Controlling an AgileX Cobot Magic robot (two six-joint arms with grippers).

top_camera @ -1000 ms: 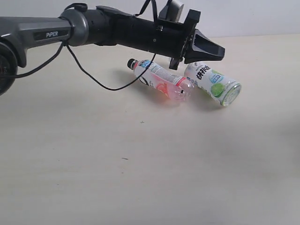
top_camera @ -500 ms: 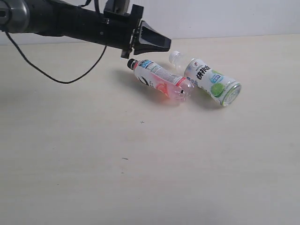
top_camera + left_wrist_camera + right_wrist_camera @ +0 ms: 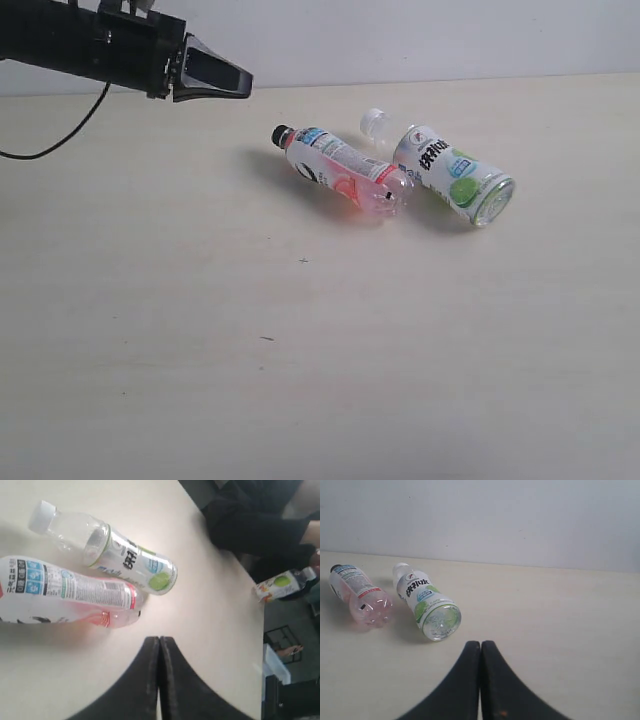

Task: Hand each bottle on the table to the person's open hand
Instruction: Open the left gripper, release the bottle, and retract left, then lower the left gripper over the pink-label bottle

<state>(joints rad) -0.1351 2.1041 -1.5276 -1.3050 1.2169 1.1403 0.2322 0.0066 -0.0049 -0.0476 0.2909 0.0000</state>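
Now 2 bottles (image 3: pixel 345 178) lie on table (image 3: pixel 300 350).

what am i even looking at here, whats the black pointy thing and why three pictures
It is a robot with two arms, each ending in a two-fingered gripper. One picture comes from a camera looking at the whole table; the other two come from small cameras on each arm's wrist, looking past the gripper.

The black pointy shape in the overall view is the left gripper, hanging above the table with its fingers shut and nothing in it. The right gripper is also shut and empty; it shows only in its own wrist picture.

Two plastic bottles lie on their sides close together: a pink-labelled one with a black cap and a green-lime one with a white cap. No person's hand is in view.
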